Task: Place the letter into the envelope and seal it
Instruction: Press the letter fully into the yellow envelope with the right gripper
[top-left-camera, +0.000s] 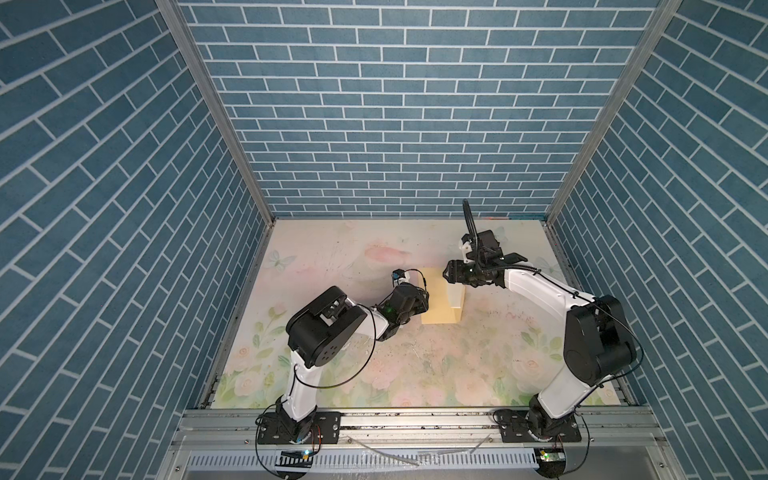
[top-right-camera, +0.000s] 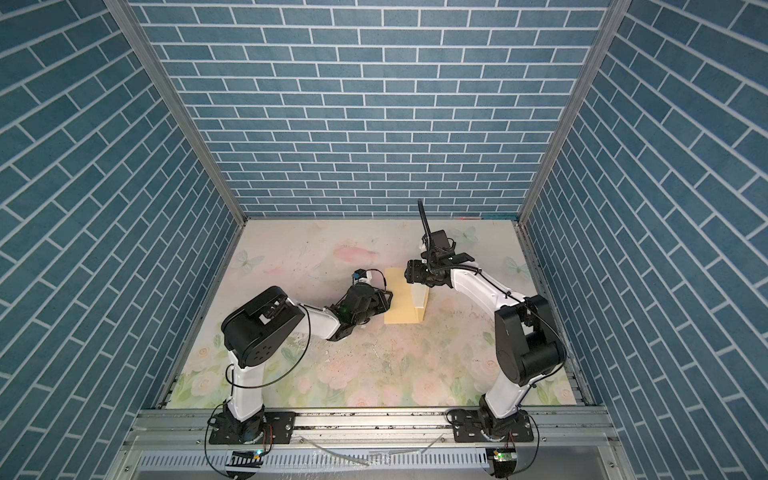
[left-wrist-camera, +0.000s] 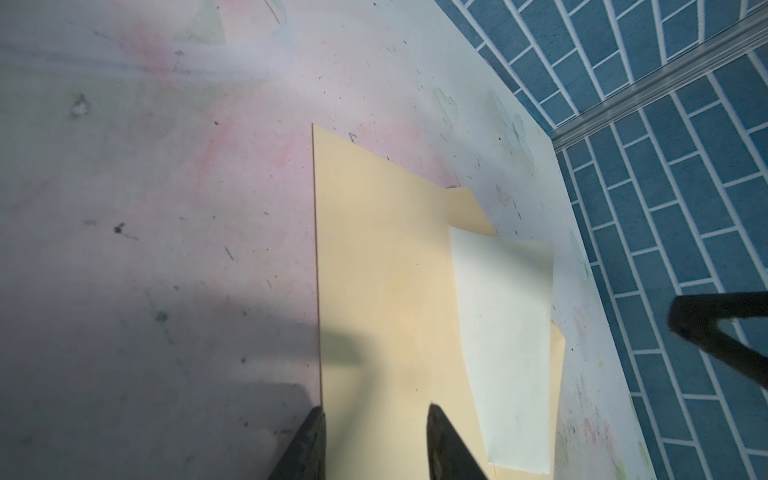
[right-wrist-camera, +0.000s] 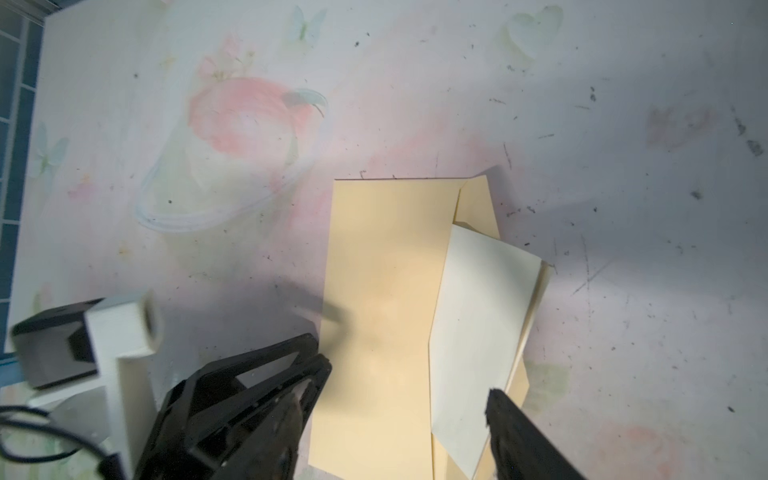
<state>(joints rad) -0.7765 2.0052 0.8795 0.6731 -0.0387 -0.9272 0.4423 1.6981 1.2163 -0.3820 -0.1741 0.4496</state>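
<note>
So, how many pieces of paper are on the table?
2. The envelope lies flat on the table; the letter, pale side up, overlaps its flap edge. A sheet hidden inside cannot be excluded.

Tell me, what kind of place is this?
Probably a robot test booth, not a real room: blue brick-print walls, a flowery table mat, and two robot arms bolted to a metal rail.

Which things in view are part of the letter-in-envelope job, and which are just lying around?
Job:
- the envelope, flat on the floral table
- the letter, the pale sheet at its flap side
- left tool and right tool, both open at the envelope

Lying about:
- thin clear strips on the front rail
</note>
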